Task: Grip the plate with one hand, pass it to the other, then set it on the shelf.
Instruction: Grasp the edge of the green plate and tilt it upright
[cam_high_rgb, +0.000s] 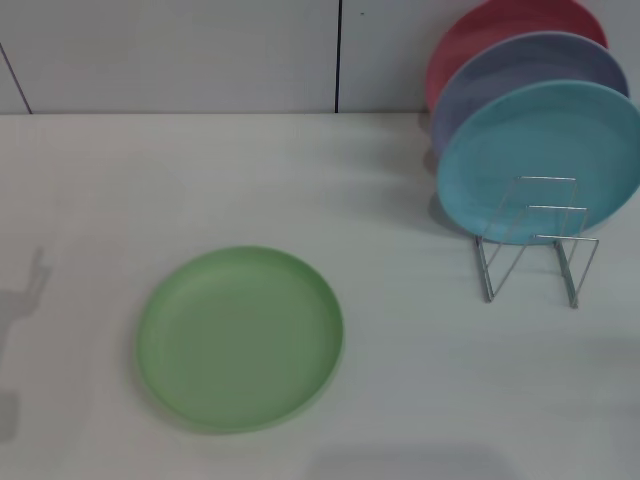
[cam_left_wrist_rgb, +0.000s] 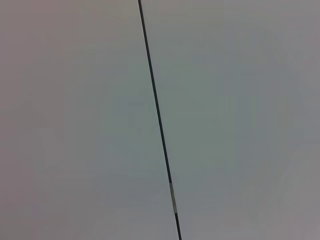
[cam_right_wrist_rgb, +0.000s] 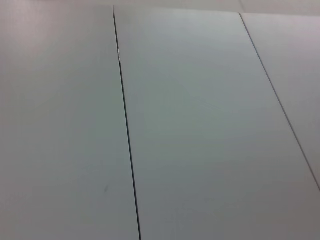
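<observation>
Light green plate (cam_high_rgb: 240, 338) lying flat on the white tabletop (cam_high_rgb: 400, 400), left of centre, wire shelf (cam_high_rgb: 535, 240) well apart at right, teal-blue (cam_high_rgb: 540, 160), lavender (cam_high_rgb: 530, 70) and red (cam_high_rgb: 500, 30) plates upright in it, both grippers out of sight, wrist views only pale panels.

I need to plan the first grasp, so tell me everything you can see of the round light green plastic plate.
The round light green plastic plate looks matte, with a shallow raised rim around a flat centre. It lies flat and right side up on the white table, left of centre and near the front edge. Nothing rests in it and nothing touches it but the table. It sits well apart from the small silver wire rack, which stands off to its right and farther back. Neither gripper is in view, and only the head view shows the plate.
</observation>
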